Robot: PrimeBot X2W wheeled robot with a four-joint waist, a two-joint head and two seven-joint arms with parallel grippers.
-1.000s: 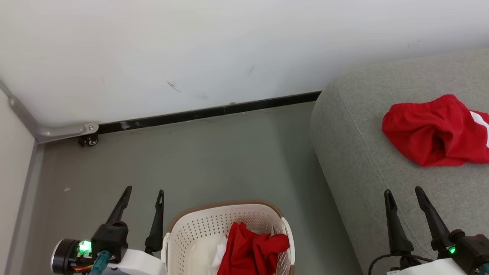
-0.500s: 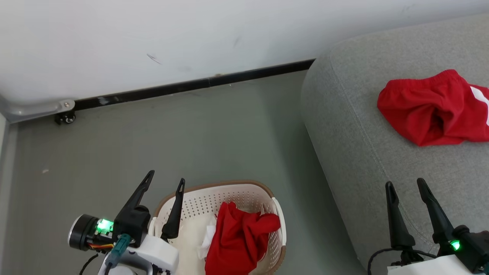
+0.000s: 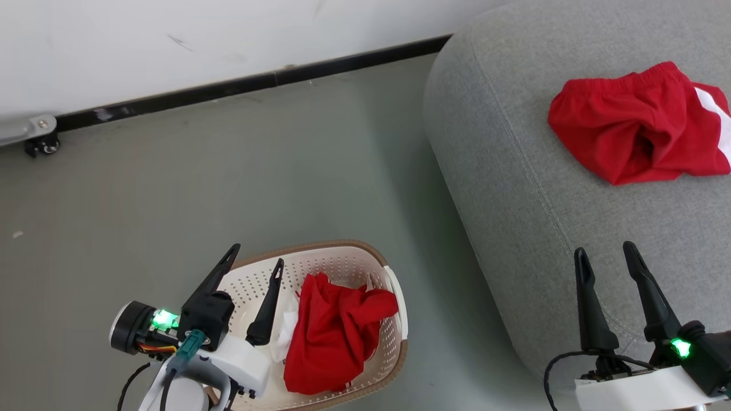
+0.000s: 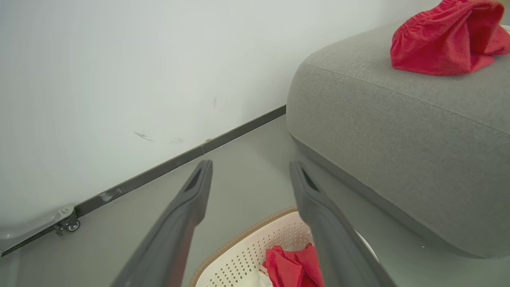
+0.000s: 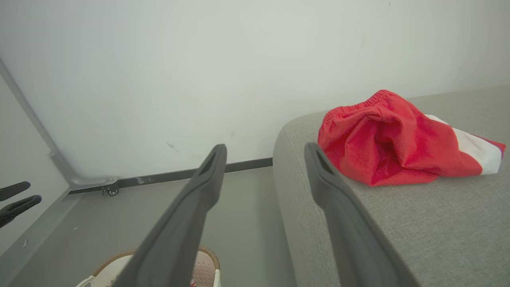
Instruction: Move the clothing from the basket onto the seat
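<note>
plain red garment [image 3: 331,337] crumpled in basket [image 3: 342,267] | white-banded red garment [image 3: 628,128] bunched on seat [image 3: 514,200] | left claw [image 3: 257,255], right claw [image 3: 604,249] spread, empty

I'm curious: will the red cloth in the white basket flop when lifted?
Probably floppy: the crumpled red fabric garment lies in loose folds. Likely light too, being thin cloth slumped against the wall of the cream perforated plastic basket.

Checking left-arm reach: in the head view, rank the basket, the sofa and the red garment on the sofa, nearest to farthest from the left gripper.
1. Basket: just below the left gripper, lower left.
2. Sofa: to the right, across the floor.
3. Red garment on the sofa: upper right, farthest.
</note>
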